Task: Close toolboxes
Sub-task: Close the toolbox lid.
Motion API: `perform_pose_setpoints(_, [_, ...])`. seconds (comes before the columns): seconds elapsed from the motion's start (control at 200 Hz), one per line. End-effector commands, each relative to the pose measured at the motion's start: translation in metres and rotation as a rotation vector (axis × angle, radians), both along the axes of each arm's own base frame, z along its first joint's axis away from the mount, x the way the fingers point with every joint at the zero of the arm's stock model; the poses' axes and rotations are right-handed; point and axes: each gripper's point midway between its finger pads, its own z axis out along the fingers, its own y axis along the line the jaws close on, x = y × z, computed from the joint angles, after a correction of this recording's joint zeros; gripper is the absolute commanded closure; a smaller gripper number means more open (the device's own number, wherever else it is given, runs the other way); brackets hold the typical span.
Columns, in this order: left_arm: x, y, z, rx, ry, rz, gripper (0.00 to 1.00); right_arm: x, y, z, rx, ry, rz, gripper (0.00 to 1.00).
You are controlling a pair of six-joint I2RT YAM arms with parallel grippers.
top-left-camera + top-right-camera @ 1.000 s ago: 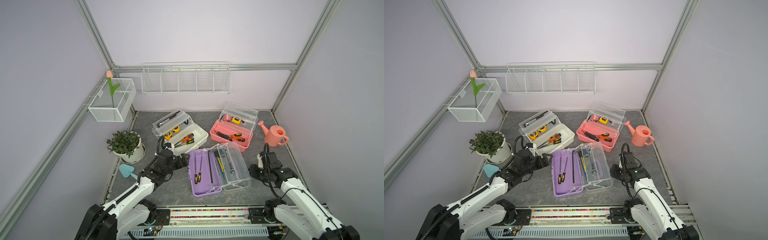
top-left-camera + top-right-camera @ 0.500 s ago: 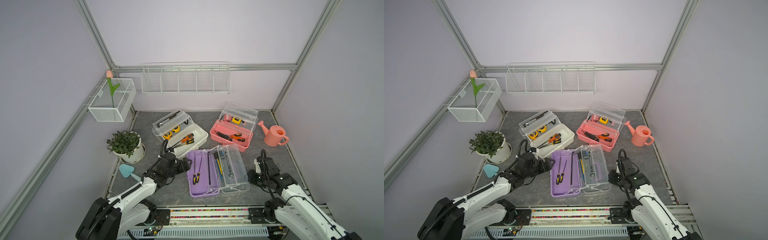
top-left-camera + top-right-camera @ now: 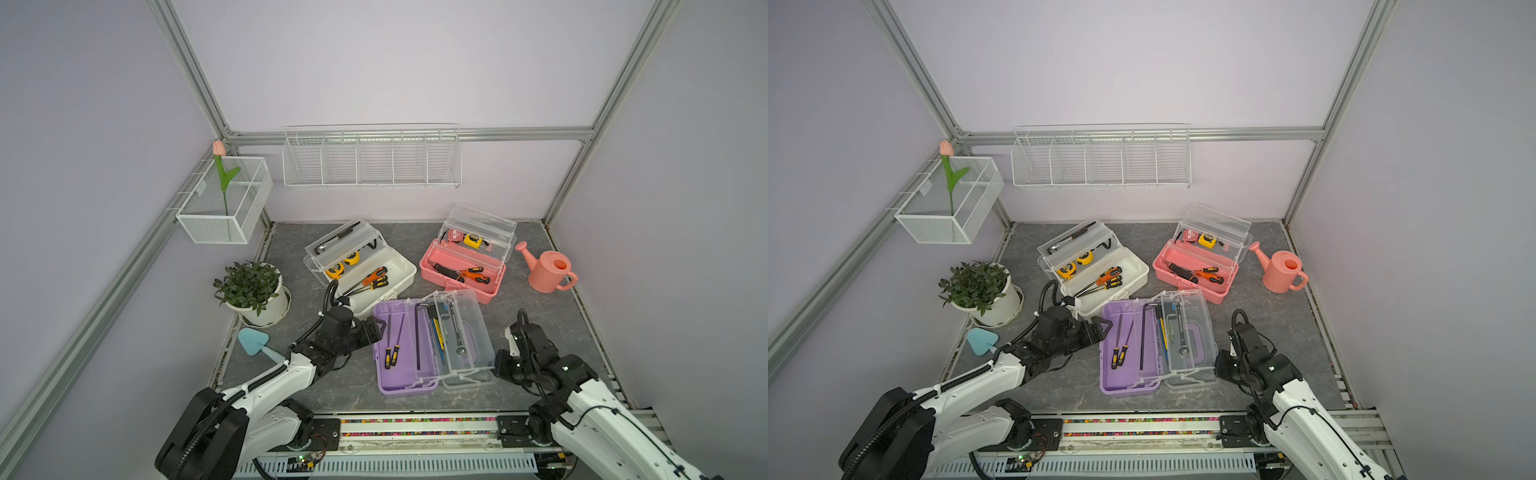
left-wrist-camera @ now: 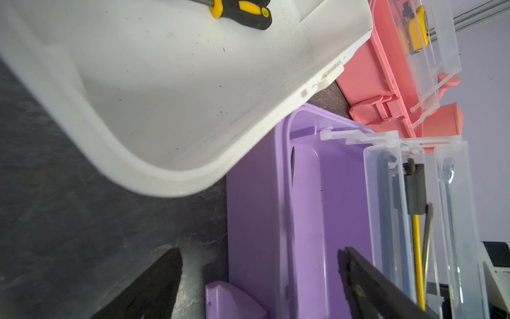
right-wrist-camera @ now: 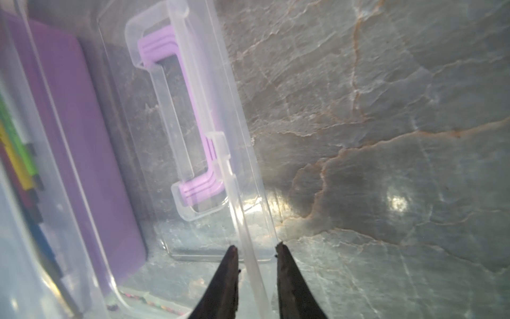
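Note:
The purple toolbox lies open at the front centre, its clear lid flipped out flat to the right with a wrench on it. My left gripper is open, its jaws straddling the box's left wall. My right gripper is closing on the lid's outer rim. The white toolbox and the pink toolbox stand open behind.
A potted plant and a blue trowel sit at the left. A pink watering can stands at the right. White wire baskets hang on the walls. The white toolbox's corner nearly touches the purple one.
My right gripper moved in to the lid's outer edge and its jaws narrowed onto the rim. My left gripper came down at the purple box's left wall, still open.

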Motion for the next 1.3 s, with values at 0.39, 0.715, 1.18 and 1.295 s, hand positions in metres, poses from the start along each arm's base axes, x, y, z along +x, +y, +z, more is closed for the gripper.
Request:
perform_pose_setpoints(0.39, [0.009, -0.020, 0.010, -0.040, -0.030, -0.031, 0.09, 0.024, -0.015, 0.044, -0.162, -0.078, 0.025, 0.90])
perform_pose_setpoints(0.715, [0.016, -0.049, 0.021, -0.081, -0.060, -0.090, 0.09, 0.049, -0.026, 0.091, -0.255, -0.172, 0.008, 0.86])
perform_pose_setpoints(1.18, [0.026, -0.110, 0.030, -0.181, -0.097, -0.172, 0.09, 0.070, -0.020, 0.140, -0.316, -0.268, 0.089, 0.92])
perform_pose_setpoints(1.295, [0.027, -0.122, 0.029, -0.203, -0.096, -0.187, 0.09, 0.075, -0.016, 0.148, -0.378, -0.283, 0.143, 0.93])
